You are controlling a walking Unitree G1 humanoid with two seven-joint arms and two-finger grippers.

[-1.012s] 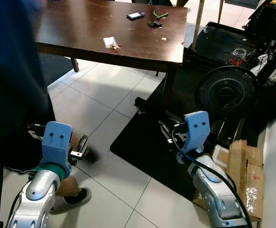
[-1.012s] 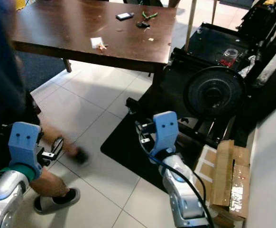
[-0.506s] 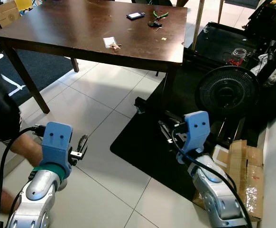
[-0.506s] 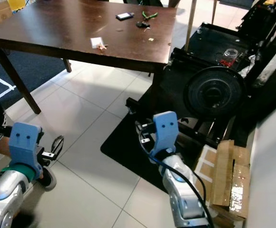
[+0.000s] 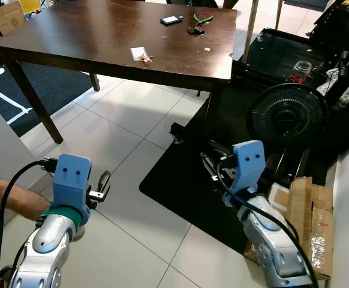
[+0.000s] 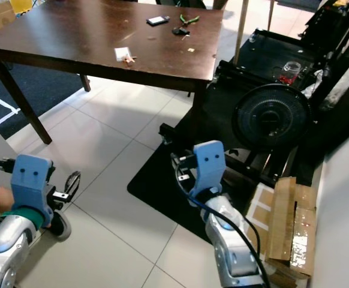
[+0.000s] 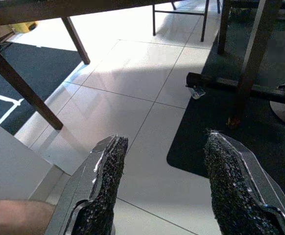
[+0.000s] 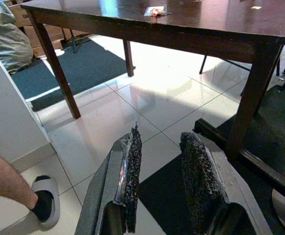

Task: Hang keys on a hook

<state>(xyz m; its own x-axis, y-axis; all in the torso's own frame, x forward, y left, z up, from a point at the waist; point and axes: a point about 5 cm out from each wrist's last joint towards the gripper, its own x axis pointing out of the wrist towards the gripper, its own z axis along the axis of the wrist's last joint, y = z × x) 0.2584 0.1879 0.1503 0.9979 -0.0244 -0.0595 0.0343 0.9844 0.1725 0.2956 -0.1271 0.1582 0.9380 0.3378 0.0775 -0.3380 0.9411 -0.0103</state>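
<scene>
Keys, prob. the small dark bunch (image 5: pixel 195 30), lie at the far end of the counter (image 5: pixel 102 36), just beside green pliers (image 5: pixel 202 18) and near a phone (image 5: pixel 171 20). Too small to be sure they are keys.

Scene, big to small:
- 1 dark wood counter, across the top of the head view.
- 1 black floor mat (image 5: pixel 180 186) on pale tiles, to the robot's right under the counter's corner.
- 1 black fan (image 5: pixel 288 116) standing further right, w/ flattened cardboard (image 5: pixel 309 210) on the floor beside it.
- 2 silver arms w/ blue wrist housings, low in the foreground.
- 1 person's bare limb (image 5: pixel 12 201) at the left edge, w/ a slippered foot (image 8: pixel 45 208) on the tiles.
- 1 white slip of paper (image 5: pixel 138 53) mid-counter.

Left gripper (image 7: pixel 164 138): jaws spread wide, nothing between them, over the tiles. Right gripper (image 8: pixel 162 134): jaws parted w/ a narrower gap, also empty, aimed at the counter's near leg.

Step, as I judge it: the approach; no pickup begun, keys well apart from both grippers. Next move prob. calls for walking up to the counter's far end, raising an arm over the top and closing on the bunch. I cannot tell where the hook is, so it must be found after.
</scene>
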